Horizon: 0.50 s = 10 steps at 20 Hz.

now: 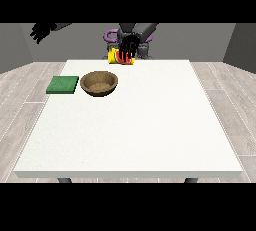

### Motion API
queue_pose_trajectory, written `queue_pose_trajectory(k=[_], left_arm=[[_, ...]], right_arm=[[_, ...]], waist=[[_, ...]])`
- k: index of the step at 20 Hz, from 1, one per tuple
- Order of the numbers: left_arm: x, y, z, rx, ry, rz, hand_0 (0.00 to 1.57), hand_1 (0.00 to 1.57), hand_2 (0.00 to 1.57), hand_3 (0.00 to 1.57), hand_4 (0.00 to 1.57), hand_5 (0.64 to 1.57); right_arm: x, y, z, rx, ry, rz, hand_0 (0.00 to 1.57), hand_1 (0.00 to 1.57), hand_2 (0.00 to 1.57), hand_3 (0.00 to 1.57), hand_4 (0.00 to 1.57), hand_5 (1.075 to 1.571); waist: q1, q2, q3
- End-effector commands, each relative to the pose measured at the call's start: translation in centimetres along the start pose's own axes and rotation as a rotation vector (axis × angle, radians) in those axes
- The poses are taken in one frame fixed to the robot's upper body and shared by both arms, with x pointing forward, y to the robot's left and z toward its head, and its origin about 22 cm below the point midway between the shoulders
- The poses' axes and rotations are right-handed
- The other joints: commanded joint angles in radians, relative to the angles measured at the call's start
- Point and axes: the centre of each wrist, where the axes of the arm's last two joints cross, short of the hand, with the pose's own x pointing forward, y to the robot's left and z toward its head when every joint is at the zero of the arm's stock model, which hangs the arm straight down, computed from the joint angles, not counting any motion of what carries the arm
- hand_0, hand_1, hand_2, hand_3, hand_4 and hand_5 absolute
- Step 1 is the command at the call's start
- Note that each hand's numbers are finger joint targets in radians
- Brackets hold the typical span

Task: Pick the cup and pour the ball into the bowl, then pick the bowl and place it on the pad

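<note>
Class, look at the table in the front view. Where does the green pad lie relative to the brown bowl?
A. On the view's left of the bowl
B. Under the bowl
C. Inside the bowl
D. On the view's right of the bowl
A: the green pad lies flat on the white table, on the view's left of the brown bowl.

a yellow-and-red cup [121,56] lies tipped at the far edge, brown bowl [99,82] just beside green pad [63,85].
</note>
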Motion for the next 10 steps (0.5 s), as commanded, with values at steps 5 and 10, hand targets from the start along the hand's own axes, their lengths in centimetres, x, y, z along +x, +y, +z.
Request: queue_pose_trajectory(k=[5, 10], left_arm=[[3.7, 2.7, -1.6, 0.082, -0.033, -0.436, 1.45, 1.45, 1.57, 1.57, 1.09, 1.569], [5.1, 1.5, 0.5, 0.010, -0.074, -0.573, 0.41, 0.41, 1.34, 1.55, 1.02, 1.571]], right_arm=[[0.5, 1.6, -2.4, 0.032, 0.001, 0.007, 0.00, 0.00, 0.00, 0.29, 0.70, 1.555], [-1.0, 2.8, -2.8, 0.049, -0.006, -0.013, 0.00, 0.00, 0.00, 0.33, 0.69, 1.553]], waist=[[-0.009, 0.003, -0.0005], [-0.049, 0.003, -0.0011]])
